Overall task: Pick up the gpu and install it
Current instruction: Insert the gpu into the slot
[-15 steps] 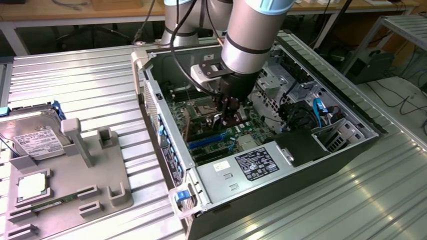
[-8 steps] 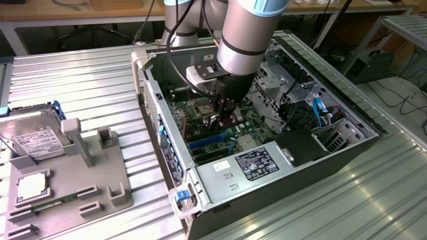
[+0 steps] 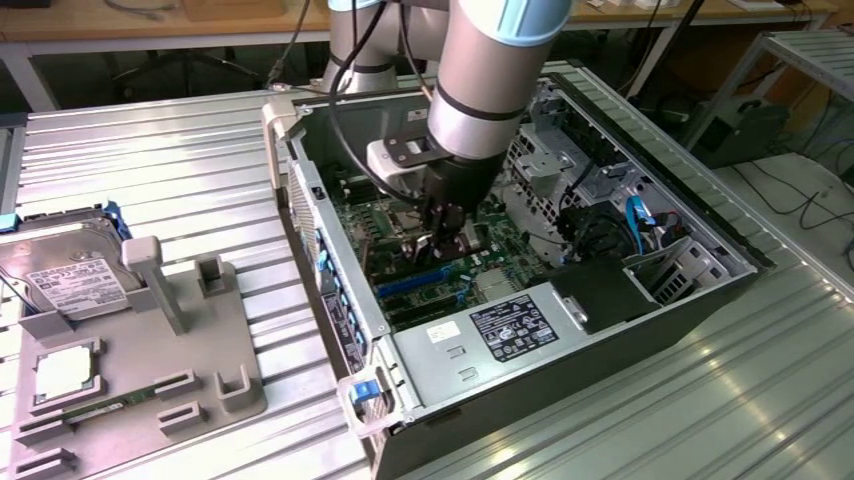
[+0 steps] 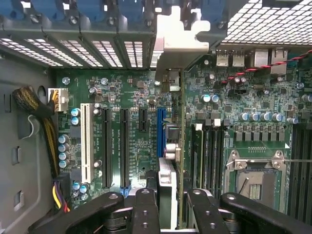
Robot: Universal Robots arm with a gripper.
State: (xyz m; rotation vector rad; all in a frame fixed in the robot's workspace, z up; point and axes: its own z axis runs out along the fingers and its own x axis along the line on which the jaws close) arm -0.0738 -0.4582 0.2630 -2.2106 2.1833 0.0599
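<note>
The black-fingered claw (image 4: 173, 197) is clenched on the gpu (image 4: 170, 146) — a flat green circuit-board card held edge-on between its fingers, just beside the long blue plastic slot (image 4: 160, 129) ahead of them. My worry: with a slight tilt the card's edge misses the slot, or the silver metal bracket (image 4: 181, 39) further ahead snags the grey perforated rear wall (image 4: 97, 51). It's tight out there, though the dark green motherboard (image 4: 134, 97) alongside looks open.
</note>
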